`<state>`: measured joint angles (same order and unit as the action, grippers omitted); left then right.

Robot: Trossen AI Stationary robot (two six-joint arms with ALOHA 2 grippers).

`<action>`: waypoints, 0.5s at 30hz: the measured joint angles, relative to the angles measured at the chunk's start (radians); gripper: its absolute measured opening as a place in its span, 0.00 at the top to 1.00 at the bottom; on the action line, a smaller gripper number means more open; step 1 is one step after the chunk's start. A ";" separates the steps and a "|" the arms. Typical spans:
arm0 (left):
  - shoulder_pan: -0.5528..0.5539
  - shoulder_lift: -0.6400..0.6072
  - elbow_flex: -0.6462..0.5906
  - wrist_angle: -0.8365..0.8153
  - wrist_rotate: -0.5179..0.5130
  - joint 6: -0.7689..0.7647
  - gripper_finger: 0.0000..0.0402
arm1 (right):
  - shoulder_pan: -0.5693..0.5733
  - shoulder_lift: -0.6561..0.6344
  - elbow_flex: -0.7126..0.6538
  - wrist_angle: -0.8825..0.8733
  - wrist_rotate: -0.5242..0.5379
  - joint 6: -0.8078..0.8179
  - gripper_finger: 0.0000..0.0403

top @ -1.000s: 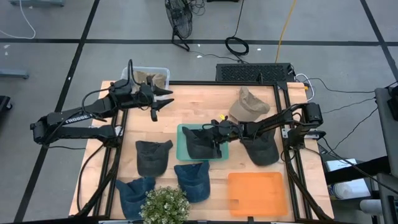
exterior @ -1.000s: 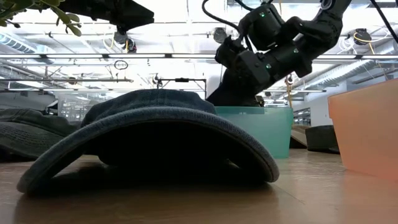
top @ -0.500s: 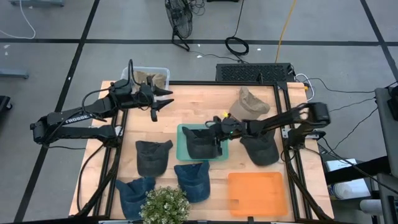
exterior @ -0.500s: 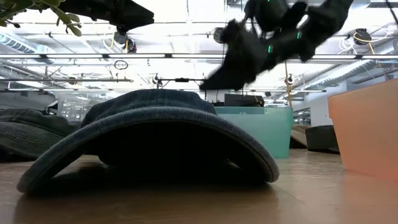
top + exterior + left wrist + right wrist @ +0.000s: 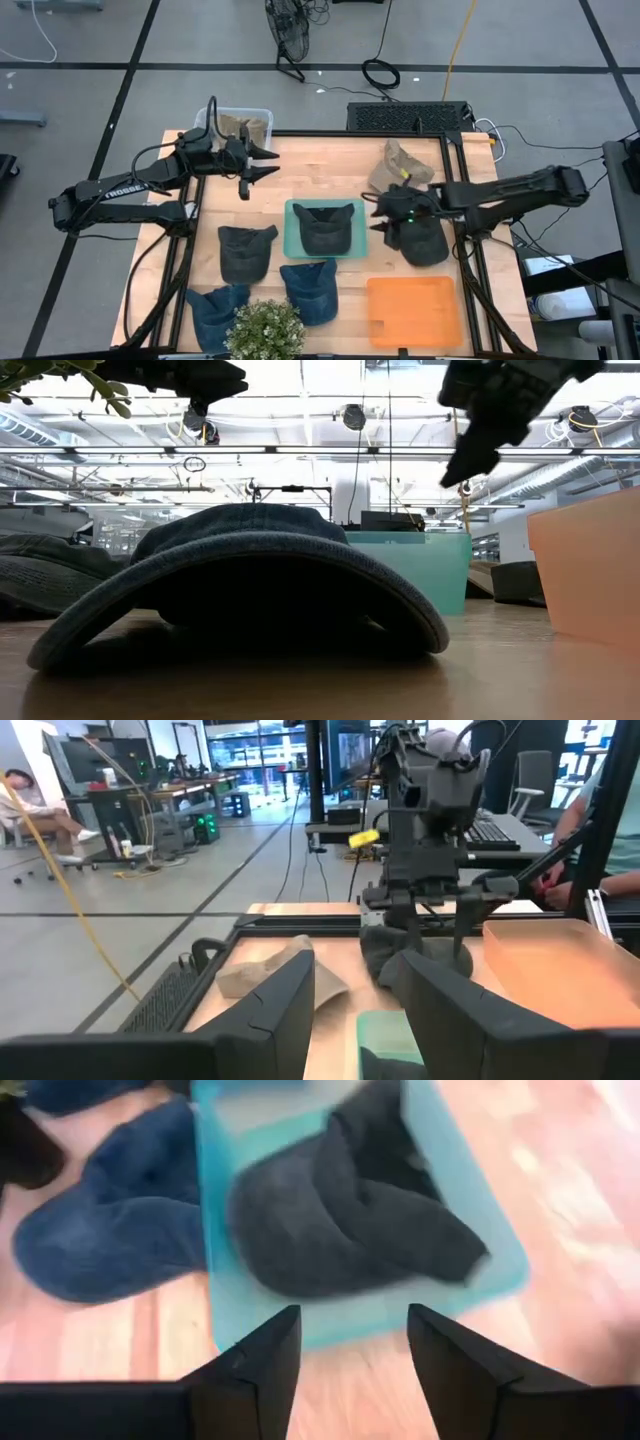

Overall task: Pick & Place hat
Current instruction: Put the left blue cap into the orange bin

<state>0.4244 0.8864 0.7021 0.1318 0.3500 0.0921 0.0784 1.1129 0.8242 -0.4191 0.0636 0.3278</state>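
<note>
A dark grey hat [image 5: 326, 228] lies crumpled in the teal tray [image 5: 294, 246], and the right wrist view shows it [image 5: 340, 1215] too. My right gripper [image 5: 376, 212] hovers open above the bare table just right of that tray, touching nothing, its fingers [image 5: 258, 1360] spread and empty. Right under its arm a second dark hat [image 5: 422, 243] rests on the table. Near the far left, beside a clear bin [image 5: 240, 120], my left gripper [image 5: 264, 166] waits raised and open [image 5: 360, 1010].
More hats lie on the table: a tan one [image 5: 398, 165], a dark one [image 5: 246, 250], two blue ones [image 5: 310, 290] [image 5: 214, 306]. An orange tray [image 5: 412, 310] stands at the near right and a plant [image 5: 265, 330] at the near edge. The clear bin holds a tan hat.
My right gripper has risen out of the teal tray and drawn back toward the table's right edge, tipping more steeply down. The dark grey hat stays lying in the tray.
</note>
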 joint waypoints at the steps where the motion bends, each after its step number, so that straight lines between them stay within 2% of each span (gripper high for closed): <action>1: 0.000 0.000 0.000 0.000 0.000 0.002 0.60 | 0.015 -0.016 0.000 -0.023 0.043 0.015 0.55; 5: 0.000 0.000 0.000 0.020 0.000 0.000 0.60 | 0.041 -0.049 0.000 -0.109 0.284 0.051 0.49; 8: 0.000 0.000 0.000 0.031 0.000 -0.016 0.60 | 0.009 -0.045 0.000 -0.170 0.530 0.122 0.46; 9: 0.000 0.000 0.000 0.030 0.000 -0.017 0.60 | -0.011 -0.045 0.000 -0.179 0.583 0.142 0.45; 12: 0.000 0.000 0.000 0.027 0.000 -0.017 0.60 | -0.098 -0.045 0.000 -0.206 0.610 0.096 0.44; 15: 0.000 0.000 0.000 0.027 0.000 -0.017 0.60 | -0.228 -0.045 -0.011 -0.173 0.495 0.031 0.45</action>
<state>0.4244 0.8864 0.7021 0.1589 0.3496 0.0750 -0.1495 1.0683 0.8136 -0.5919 0.5590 0.3589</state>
